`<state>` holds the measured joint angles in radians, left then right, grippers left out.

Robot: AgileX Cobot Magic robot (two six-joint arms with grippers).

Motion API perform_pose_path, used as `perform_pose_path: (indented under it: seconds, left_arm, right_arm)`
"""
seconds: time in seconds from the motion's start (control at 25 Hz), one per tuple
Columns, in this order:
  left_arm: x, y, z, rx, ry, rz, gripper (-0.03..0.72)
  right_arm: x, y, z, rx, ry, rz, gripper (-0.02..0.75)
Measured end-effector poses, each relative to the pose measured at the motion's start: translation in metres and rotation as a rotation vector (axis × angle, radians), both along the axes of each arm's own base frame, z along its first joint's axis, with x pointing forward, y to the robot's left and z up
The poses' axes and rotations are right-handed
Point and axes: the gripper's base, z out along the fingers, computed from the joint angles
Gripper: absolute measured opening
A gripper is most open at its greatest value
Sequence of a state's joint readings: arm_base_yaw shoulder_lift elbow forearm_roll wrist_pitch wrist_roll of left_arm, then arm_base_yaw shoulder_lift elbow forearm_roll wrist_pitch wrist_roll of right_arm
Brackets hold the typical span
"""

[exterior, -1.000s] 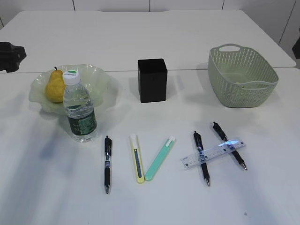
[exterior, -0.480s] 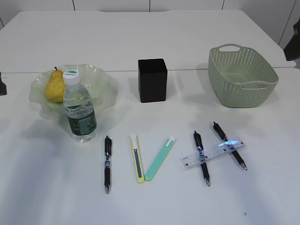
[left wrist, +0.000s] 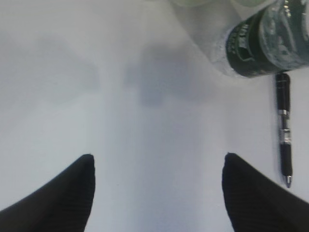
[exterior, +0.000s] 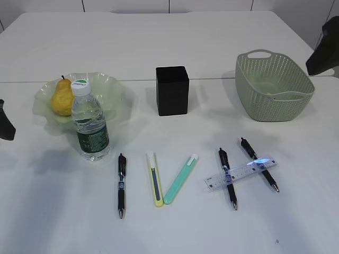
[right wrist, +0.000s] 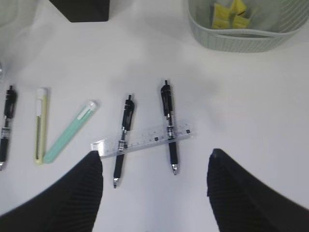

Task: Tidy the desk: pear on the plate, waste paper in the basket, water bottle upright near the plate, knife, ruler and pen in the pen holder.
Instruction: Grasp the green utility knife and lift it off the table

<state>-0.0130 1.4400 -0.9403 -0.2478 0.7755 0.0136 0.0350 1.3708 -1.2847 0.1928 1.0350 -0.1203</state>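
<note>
Both sets of jaws stand spread with nothing between them. From the exterior view, only dark slivers of the arms show: the left arm point(exterior: 6, 123) at 9 o'clock, the right arm point(exterior: 324, 48) at 2 o'clock. A yellow pear point(exterior: 62, 98) with a short stem lies in the ruffled, translucent pale-green glass plate point(exterior: 117, 94) at 10 o'clock. Just in front stands the clear plastic water bottle point(exterior: 90, 123), upright, with a white cap and dark green label. A matte black square pen holder point(exterior: 172, 90) sits at 12 o'clock, and a pale green woven-pattern plastic basket point(exterior: 273, 85) with cut-out handles at 2 o'clock. Across the smooth white table point(exterior: 169, 227) lie a black click pen point(exterior: 121, 184), a slim yellow utility knife point(exterior: 154, 179) and a mint-green utility knife point(exterior: 180, 179) meeting at their near tips in a V, then two more black pens point(exterior: 227, 178) with a clear plastic ruler point(exterior: 240, 173) resting across them.

Seen by the left wrist, the left gripper point(left wrist: 158, 191) shows two blunt black ribbed fingertips point(left wrist: 67, 193) wide apart above bare tabletop; the bottle's base and one pen lie at 1 to 3 o'clock.

Seen by the right wrist, the right gripper point(right wrist: 154, 186) hangs equally spread, its fingertips point(right wrist: 72, 193) flanking the ruler and crossed pens at 12 o'clock. Crumpled yellow waste paper point(right wrist: 227, 12) lies inside the basket at 1 o'clock.
</note>
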Motion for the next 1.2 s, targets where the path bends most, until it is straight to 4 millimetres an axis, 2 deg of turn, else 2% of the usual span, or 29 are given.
perform_pose_path:
  seconds: [0.16,0.28,0.6,0.72,0.88,1.2]
  left_arm:
    - [-0.002,-0.005,0.001,-0.054,0.021,-0.015,0.584]
    - [-0.002,-0.005,0.002,-0.044,0.027,-0.026,0.584]
    - [-0.010,-0.003,0.019,-0.017,-0.017,-0.045,0.584]
    - [-0.011,-0.002,0.026,-0.010,-0.030,-0.052,0.584]
    - [-0.014,-0.001,0.026,0.014,0.002,-0.070,0.584]
    - [-0.014,-0.001,0.026,0.013,0.002,-0.070,0.583]
  right_arm:
    - [-0.001,0.009,0.001,0.057,0.006,0.017,0.494]
    - [-0.002,0.024,0.003,0.073,0.007,0.040,0.461]
    - [0.014,0.079,0.007,0.030,0.023,0.080,0.430]
    - [0.025,0.101,0.000,0.000,0.072,0.076,0.430]
    - [0.045,0.123,-0.017,-0.032,0.136,0.033,0.430]
    - [0.076,0.145,-0.054,0.030,0.254,-0.159,0.430]
